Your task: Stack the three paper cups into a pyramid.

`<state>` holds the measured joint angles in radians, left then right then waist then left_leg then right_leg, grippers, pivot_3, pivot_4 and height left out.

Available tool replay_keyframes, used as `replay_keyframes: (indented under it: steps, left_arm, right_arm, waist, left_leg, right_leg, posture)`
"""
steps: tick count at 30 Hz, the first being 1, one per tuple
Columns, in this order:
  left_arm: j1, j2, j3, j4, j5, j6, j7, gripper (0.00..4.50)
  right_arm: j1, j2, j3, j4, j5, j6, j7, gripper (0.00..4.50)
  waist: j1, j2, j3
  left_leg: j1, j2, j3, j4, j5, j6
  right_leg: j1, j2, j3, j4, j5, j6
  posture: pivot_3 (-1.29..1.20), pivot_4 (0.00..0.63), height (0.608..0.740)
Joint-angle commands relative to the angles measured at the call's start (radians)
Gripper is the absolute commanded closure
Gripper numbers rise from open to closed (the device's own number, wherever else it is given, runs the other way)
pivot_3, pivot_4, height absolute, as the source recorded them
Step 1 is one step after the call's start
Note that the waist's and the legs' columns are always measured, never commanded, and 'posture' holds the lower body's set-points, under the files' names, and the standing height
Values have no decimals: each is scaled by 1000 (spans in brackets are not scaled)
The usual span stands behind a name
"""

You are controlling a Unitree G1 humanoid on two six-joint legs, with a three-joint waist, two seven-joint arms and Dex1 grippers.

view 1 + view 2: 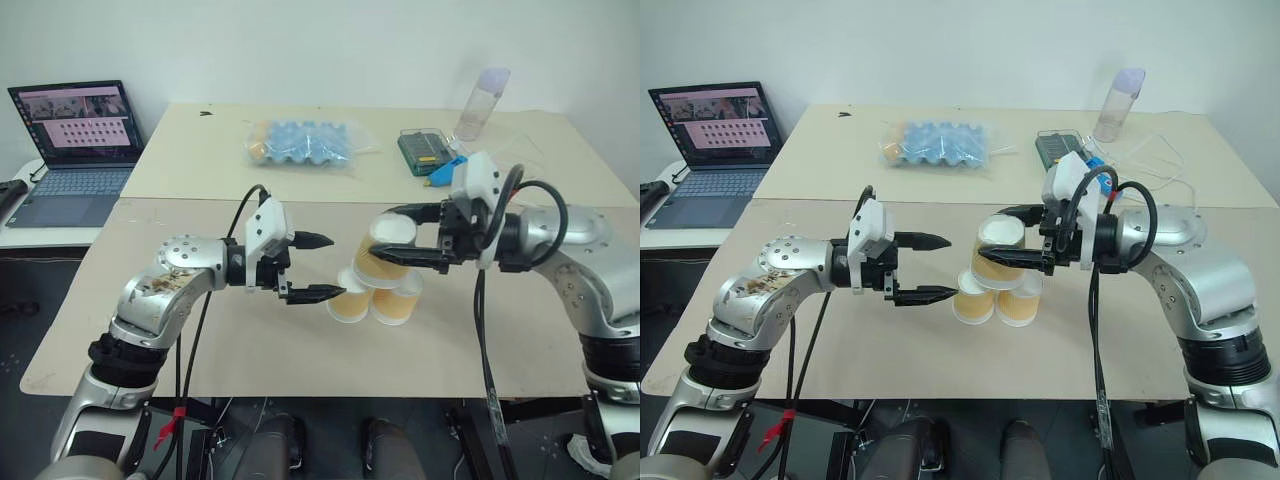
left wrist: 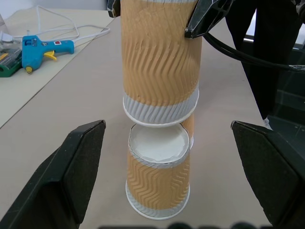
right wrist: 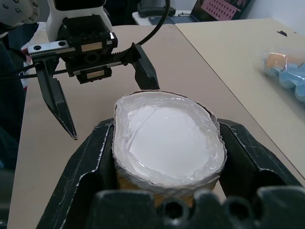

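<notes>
— On the left side, what does the left gripper (image 1: 322, 268) do?
— Its fingers (image 1: 314, 240) are spread wide, holding nothing, just beside the two lower cups (image 1: 372, 298) on the table (image 1: 200, 330).
— And at the right?
— The right gripper (image 1: 395, 240) grasps the third cup (image 1: 388, 250) tightly, upside down, on top of the two others, tilted a little.

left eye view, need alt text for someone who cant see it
The right gripper holds an upside-down paper cup over two upside-down base cups standing side by side on a tan table. The left gripper waits open just left of them. Behind are a laptop, a blue egg tray and a clear bottle.
</notes>
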<state>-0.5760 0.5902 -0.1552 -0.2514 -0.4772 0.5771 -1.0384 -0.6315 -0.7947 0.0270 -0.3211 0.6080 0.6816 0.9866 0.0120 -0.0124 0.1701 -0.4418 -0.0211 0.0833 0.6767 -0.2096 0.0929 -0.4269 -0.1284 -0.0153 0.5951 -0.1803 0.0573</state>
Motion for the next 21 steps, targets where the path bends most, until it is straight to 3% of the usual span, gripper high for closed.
replay_keyframes:
  steps: [1,6,8,9,11,21]
  left_arm:
    - [-8,9,25,-30,-16,1,-2,0]
    - [-7,12,25,-31,-16,0,-3,0]
    - [-8,12,25,-30,-16,0,-2,0]
    - [-8,12,25,-29,-16,1,-2,0]
    - [-8,12,24,-28,-16,0,-2,0]
    - [-16,7,22,-20,-13,-4,-2,0]
  right_arm:
    - [1,6,-15,-18,-9,-24,1,1950]
    - [6,12,-17,-18,-18,-24,-2,1950]
    - [7,13,-17,-17,-26,-27,-4,994]
    - [7,13,-18,-15,-32,-33,-5,885]
    - [7,15,-20,-11,-36,-36,-7,96]
    - [-3,6,-43,-26,-24,-19,-5,26]
  waist:
    - [0,0,0]
    - [0,0,0]
    - [0,0,0]
    - [0,0,0]
    - [0,0,0]
    - [0,0,0]
  left_leg:
    - [0,0,0,0,0,0]
    - [0,0,0,0,0,0]
    - [0,0,0,0,0,0]
    - [0,0,0,0,0,0]
    - [0,0,0,0,0,0]
    - [0,0,0,0,0,0]
  right_leg:
    - [0,0,0,0,0,0]
    - [0,0,0,0,2,4]
    - [0,0,0,0,2,4]
    - [0,0,0,0,2,4]
    - [0,0,0,0,2,4]
    - [0,0,0,0,2,4]
  posture:
    - [0,150,740]
    - [0,150,740]
    - [0,150,740]
    - [0,150,740]
    - [0,150,740]
    - [0,150,740]
